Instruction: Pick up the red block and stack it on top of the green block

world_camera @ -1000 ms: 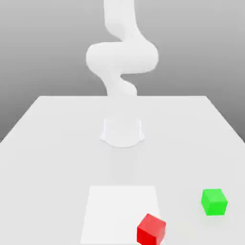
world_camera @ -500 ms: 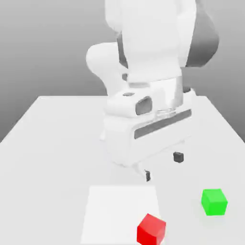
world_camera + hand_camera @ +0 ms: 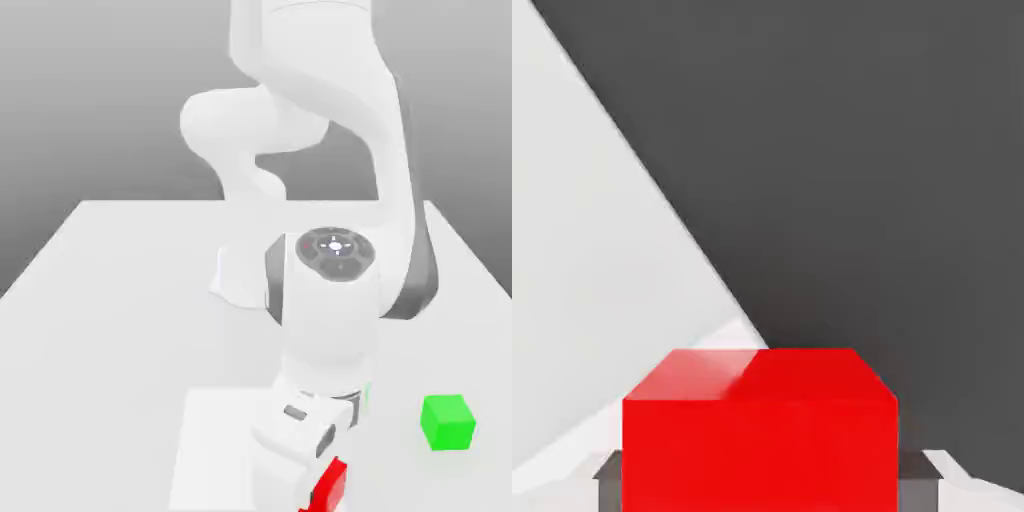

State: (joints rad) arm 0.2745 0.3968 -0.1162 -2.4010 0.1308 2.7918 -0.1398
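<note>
The white arm has swung down over the near edge of the table (image 3: 110,300), and its fingers (image 3: 608,478), spread wide a moment ago, have now closed on the small matte bright-red cube (image 3: 330,487). That red block sits between them, apparently not yet lifted. The matching bright-green cube (image 3: 447,421) waits untouched, near the red one toward the exterior view's right. Grasp looks made; lifting should come next.
</note>
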